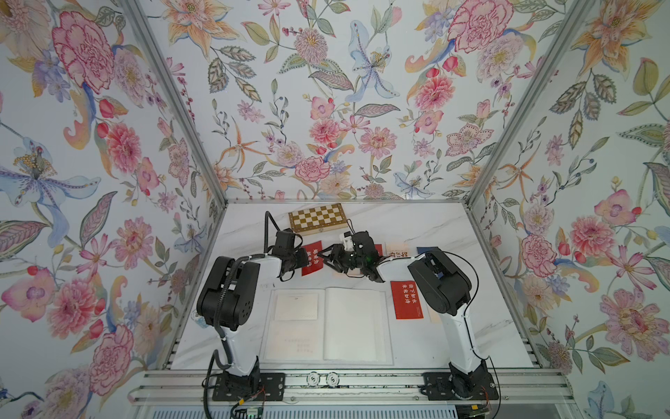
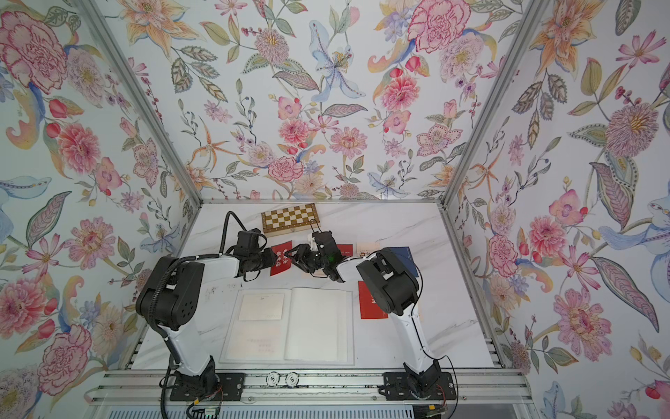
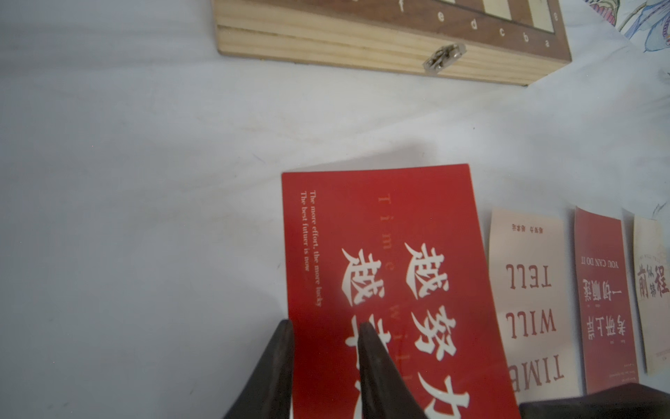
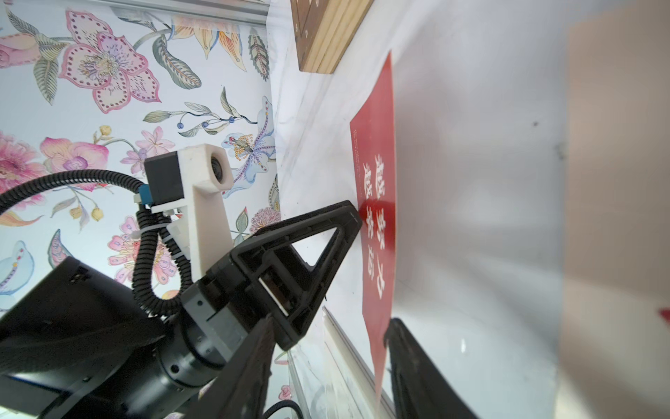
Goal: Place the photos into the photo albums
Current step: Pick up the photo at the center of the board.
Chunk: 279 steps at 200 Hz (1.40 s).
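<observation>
Left wrist view: left claw [image 3: 326, 324], jaws apart, rests its tips on the red photo [image 3: 380, 235], which is tilted up off the table [image 3: 145, 181] on the far side of the open photo album [image 1: 355, 326]. The right claw [image 4: 330, 321], open, straddles the photo's edge. The pickup step seems to be in hand; next it likely needs to pinch and lift.

Red card [image 3: 391, 290] reads "The more effort, the more lucky / The best future is now" and Chinese 越努力. Cream card [image 3: 529, 301]: "TIME WILL TELL". Second red card [image 3: 603, 308]: "YOU CAN DO IT". Chessboard box [image 3: 362, 40] rim: letters e, d, c, b, a.
</observation>
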Each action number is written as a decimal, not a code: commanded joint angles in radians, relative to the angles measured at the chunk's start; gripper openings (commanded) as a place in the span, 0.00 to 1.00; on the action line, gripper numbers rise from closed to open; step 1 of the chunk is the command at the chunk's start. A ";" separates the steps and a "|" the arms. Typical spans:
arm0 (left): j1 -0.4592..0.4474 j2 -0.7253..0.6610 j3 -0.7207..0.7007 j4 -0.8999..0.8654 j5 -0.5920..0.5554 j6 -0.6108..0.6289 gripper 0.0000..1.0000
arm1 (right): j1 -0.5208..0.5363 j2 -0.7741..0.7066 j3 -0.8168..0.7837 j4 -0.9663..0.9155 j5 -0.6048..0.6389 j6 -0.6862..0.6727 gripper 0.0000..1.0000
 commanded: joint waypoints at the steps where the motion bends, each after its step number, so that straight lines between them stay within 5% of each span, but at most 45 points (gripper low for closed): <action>1: 0.010 0.022 -0.050 -0.124 0.027 -0.023 0.30 | 0.002 -0.045 -0.025 0.113 0.024 0.050 0.55; 79: 0.011 0.022 -0.068 -0.104 0.042 -0.041 0.30 | 0.009 -0.043 -0.050 0.241 0.062 0.126 0.66; 141: 0.012 0.022 -0.074 -0.098 0.044 -0.042 0.30 | 0.018 -0.015 -0.005 0.150 0.062 0.114 0.67; 279: 0.011 0.058 -0.067 -0.088 0.057 -0.033 0.30 | 0.020 0.060 0.123 -0.047 0.024 0.027 0.52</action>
